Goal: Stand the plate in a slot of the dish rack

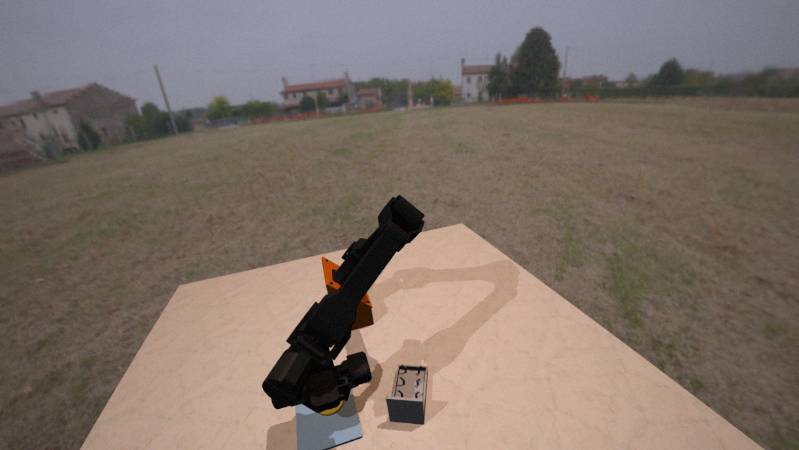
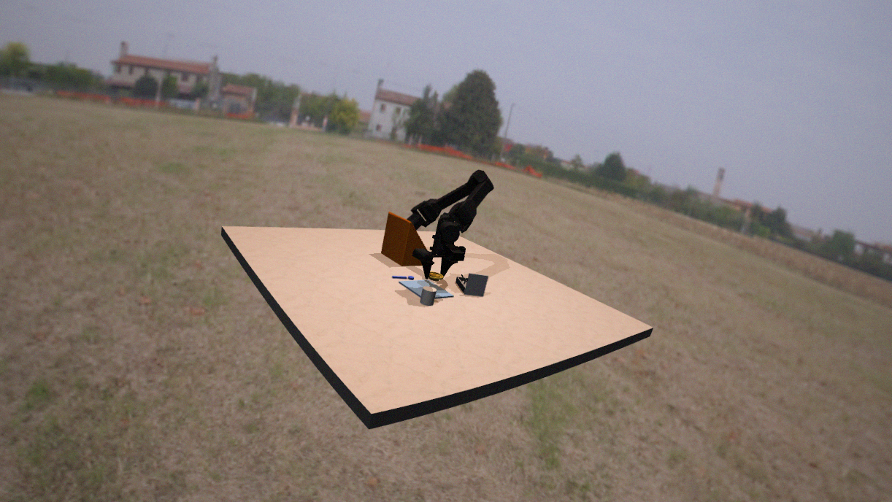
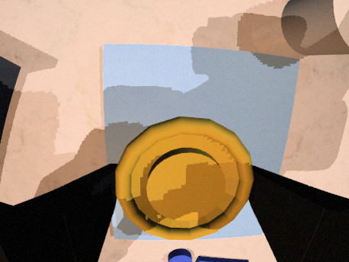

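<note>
You have round yellow plate (image 3: 184, 179) squeezed in black gripper (image 3: 183, 182), low over light blue mat (image 3: 152, 73); lift, stand in grey dish rack (image 1: 407, 392), release, back away left.

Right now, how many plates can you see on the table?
1. The yellow plate is gripped between the jaws over the blue mat, beside the blue spoon. The arm could hide others, though none show.

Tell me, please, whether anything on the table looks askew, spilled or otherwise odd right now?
Nothing stands out. The gripper is shut on the yellow plate, over the light blue mat. The dish rack stands upright with its slots unfilled, the blue spoon lies flat beside the mat, and the grey cup stands upright.
</note>
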`<state>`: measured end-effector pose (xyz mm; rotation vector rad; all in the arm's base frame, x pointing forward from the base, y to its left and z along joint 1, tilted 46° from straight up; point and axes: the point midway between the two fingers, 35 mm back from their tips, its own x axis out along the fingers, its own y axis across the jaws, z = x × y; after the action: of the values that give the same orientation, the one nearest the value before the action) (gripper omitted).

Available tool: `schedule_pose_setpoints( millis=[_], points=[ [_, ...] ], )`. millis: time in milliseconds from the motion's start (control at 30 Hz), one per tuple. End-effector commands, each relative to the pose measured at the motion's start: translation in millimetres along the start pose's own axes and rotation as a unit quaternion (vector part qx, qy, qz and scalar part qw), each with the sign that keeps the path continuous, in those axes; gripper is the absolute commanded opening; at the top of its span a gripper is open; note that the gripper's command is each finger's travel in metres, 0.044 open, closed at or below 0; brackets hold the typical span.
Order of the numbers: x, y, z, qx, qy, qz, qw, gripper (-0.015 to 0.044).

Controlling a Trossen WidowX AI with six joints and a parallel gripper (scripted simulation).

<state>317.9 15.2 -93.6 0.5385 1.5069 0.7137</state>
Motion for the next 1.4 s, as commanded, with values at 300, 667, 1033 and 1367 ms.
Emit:
schedule_pose_setpoints(
  millis=[300, 667, 1033, 1367],
  points=[
    [-85.8, -3.1, 6.6, -0.007, -0.008, -0.008, 1.0, 0.0],
    [-132.4, -4.4, 5.7, -0.007, -0.004, -0.003, 1.0, 0.0],
    [-138.4, 23.8, 4.9, 0.106, -0.004, -0.004, 0.994, 0.0],
    [-142.0, 66.5, -0.7, 0.277, -0.005, -0.005, 0.961, 0.0]
  ],
)
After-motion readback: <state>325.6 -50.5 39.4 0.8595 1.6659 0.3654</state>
